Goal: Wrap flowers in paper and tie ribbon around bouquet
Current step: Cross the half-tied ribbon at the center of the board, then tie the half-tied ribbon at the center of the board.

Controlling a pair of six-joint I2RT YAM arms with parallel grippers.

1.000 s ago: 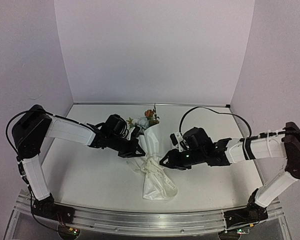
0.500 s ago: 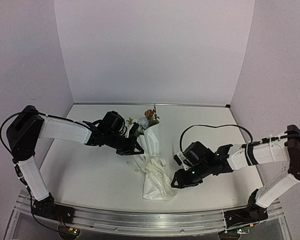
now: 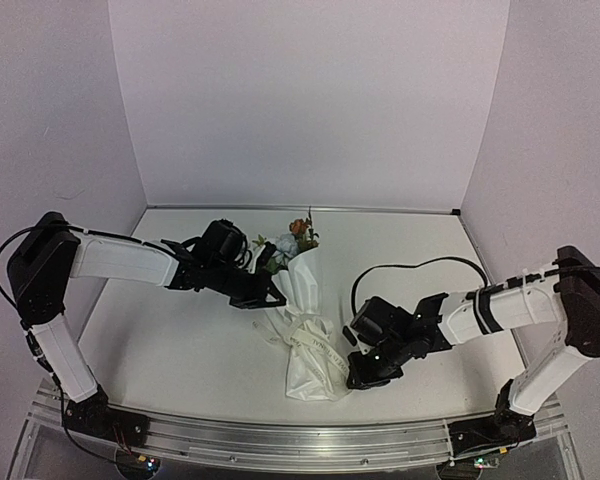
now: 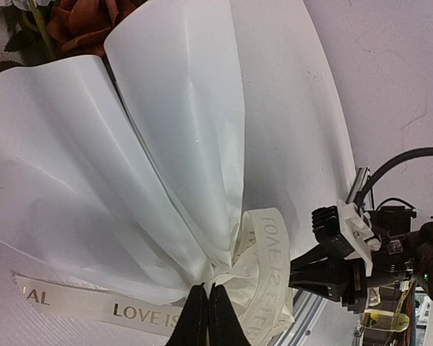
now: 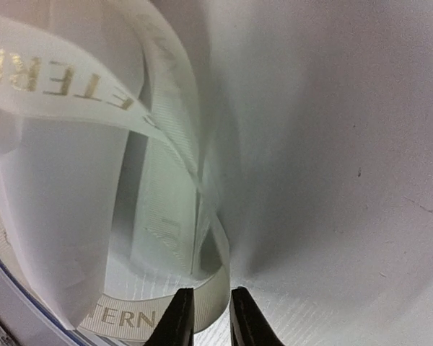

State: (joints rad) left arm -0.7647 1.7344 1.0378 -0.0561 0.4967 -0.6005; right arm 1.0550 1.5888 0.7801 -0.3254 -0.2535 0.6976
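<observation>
**Item:** wrapped bouquet, lying mid-table on the white table (image 3: 180, 345), with its long axis running 12 to 6 o'clock in the top view

**Parts**
- the flowers (image 3: 298, 233): at the 12 o'clock end. Rust-orange and pale blooms with green leaves show above the mouth of the wrap. The stems are hidden inside
- the paper (image 3: 306, 285): white, gathered into a cone that narrows to a waist at mid-length. It spreads again toward 6 o'clock, and its foot lies near the table's front edge
- the ribbon (image 3: 308, 340): cream with printed lettering, bunched in loops at the waist. In the left wrist view one tail lies flat on the table toward 8 o'clock. In the top view further loops trail over the lower paper toward 5 o'clock

**Tools**
- left gripper (image 3: 277, 298): reaches in from 9 o'clock, just above the waist. Its fingers are pressed together with no gap, and the tips rest against the gathered paper and ribbon knot. Whether any fold is nipped between them cannot be told
- right gripper (image 3: 355, 379): low on the table at the 4 o'clock side of the bouquet's foot. In its own view the fingers (image 5: 179, 317) stand a narrow gap apart, with a ribbon loop in the gap. Whether that loop is pinched cannot be told
</observation>
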